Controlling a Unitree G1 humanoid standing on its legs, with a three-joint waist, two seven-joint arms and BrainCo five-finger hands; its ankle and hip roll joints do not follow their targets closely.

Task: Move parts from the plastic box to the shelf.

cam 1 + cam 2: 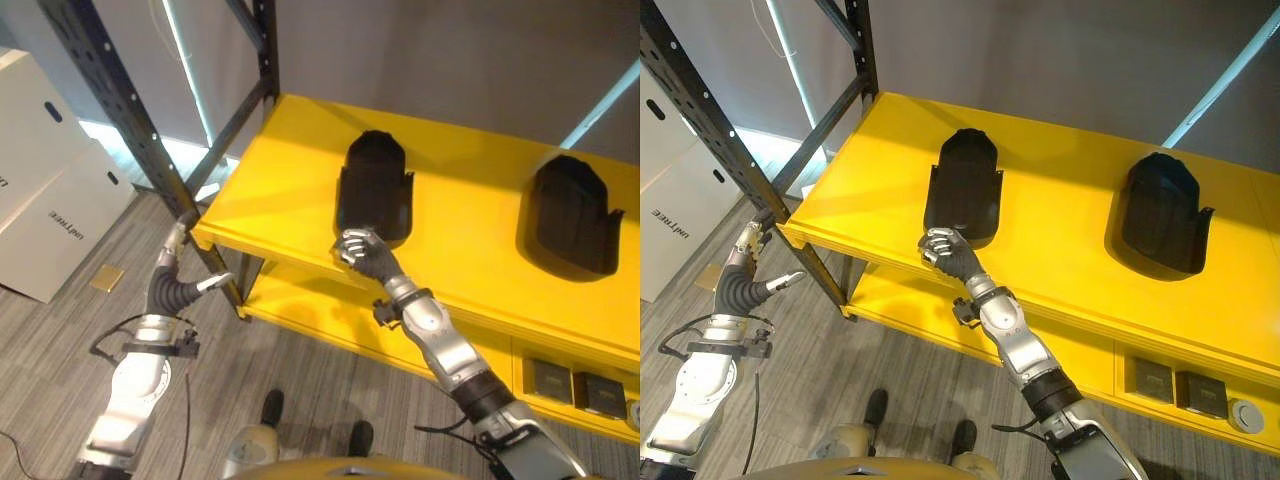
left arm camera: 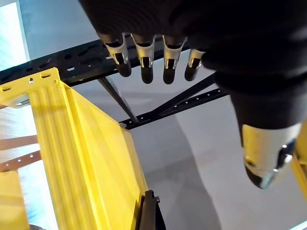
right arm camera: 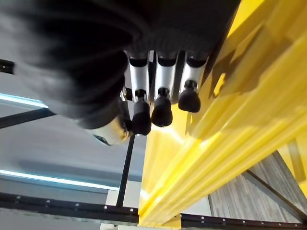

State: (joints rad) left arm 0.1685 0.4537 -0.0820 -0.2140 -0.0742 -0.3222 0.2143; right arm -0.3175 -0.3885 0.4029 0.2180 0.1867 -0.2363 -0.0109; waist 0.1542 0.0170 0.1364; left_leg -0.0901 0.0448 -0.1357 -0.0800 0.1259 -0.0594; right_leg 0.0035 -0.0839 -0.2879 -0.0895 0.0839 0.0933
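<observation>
My right hand has its fingers curled and holds nothing; it sits at the front edge of the yellow shelf, just before the near black part. That part lies flat on the shelf close to the front lip, and a second black part lies well apart from it further along the same board, with bare yellow between them. My left hand hangs off the shelf's end corner beside the black upright post, fingers loosely straight, empty. Grey floor lies open below it, with white boxes beyond.
</observation>
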